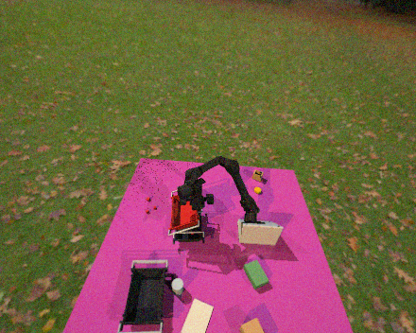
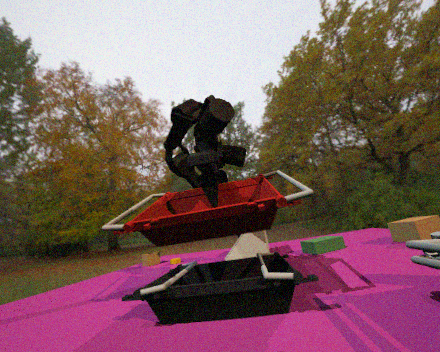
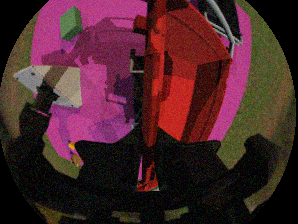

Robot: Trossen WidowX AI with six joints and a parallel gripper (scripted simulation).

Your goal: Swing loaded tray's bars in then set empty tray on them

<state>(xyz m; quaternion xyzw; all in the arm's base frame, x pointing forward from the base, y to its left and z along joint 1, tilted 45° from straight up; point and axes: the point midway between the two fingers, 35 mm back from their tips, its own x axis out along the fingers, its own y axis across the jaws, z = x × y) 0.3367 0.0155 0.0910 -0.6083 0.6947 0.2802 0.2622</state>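
The loaded black tray (image 1: 187,237) (image 2: 221,300) stands on the table. In the exterior view its left wire bar (image 2: 168,285) and right wire bar (image 2: 278,275) lie in across its top near the ends; its load is hidden. The red empty tray (image 1: 185,214) (image 2: 206,220) (image 3: 175,110) hangs in the air above the black tray, tilted with its left end lower in the exterior view. Its own bars stick out past its ends. My gripper (image 2: 214,202) (image 3: 147,123) is shut on a long side wall of the red tray. The fingertips are hidden in the top view.
Another black tray (image 1: 147,293) stands nearer the camera, beside a white cylinder (image 1: 177,286). A cream wedge (image 1: 260,233) (image 2: 248,247) stands by the arm's base. A green block (image 1: 256,274) (image 2: 323,244) (image 3: 71,23) and an orange block (image 1: 252,326) (image 2: 416,228) lie farther off.
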